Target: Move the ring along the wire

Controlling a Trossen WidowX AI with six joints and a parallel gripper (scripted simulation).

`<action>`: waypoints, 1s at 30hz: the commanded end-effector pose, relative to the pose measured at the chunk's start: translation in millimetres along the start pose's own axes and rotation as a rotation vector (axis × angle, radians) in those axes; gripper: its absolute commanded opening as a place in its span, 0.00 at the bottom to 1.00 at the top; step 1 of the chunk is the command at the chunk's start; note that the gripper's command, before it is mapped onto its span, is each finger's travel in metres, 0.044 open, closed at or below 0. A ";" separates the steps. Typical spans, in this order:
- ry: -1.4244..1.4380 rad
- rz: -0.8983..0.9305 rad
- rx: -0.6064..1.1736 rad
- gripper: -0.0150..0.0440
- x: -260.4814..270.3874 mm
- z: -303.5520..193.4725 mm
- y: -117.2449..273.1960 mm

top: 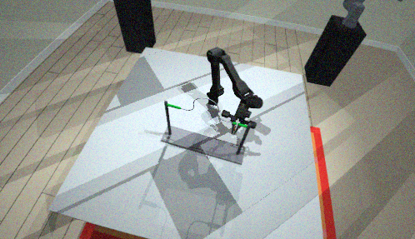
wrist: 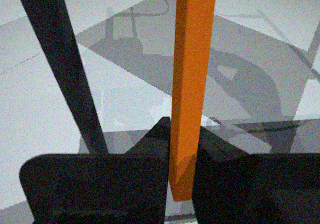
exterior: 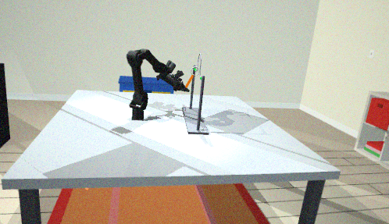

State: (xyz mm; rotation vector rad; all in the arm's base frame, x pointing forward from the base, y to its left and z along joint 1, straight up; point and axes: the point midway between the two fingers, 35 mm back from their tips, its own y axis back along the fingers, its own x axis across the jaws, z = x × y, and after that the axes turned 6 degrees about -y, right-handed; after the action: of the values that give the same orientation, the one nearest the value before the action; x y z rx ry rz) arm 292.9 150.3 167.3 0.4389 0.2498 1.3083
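Note:
My gripper (top: pixel 234 131) (exterior: pixel 187 90) (wrist: pixel 173 124) is shut on the orange handle (exterior: pixel 190 82) (wrist: pixel 189 75), near its lower end. The handle slants up to the thin ring, which shows in the exterior view around the green part (exterior: pixel 194 69) at the far post (exterior: pixel 192 91). In the top view this is the right green part (top: pixel 242 125), beside the right post (top: pixel 242 139); the ring is hard to make out there. The grey wire (top: pixel 193 104) curves away to the left green part (top: pixel 173 106) at the left post (top: pixel 167 118).
The grey base plate (top: pixel 200 147) (exterior: pixel 194 126) lies on the white table under the wire. The wrist view shows a dark post (wrist: pixel 67 70) left of the handle. Shadows of the arm and frame cross the table. Two black pedestals (top: pixel 134 21) (top: pixel 335 52) with arms stand beyond the table.

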 end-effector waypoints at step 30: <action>0.004 -0.004 0.000 0.22 -0.9 -10.2 -5.1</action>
State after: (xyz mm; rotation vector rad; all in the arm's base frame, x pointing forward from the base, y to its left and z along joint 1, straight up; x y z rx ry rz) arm 292.9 150.2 155.9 0.4363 0.2536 1.3057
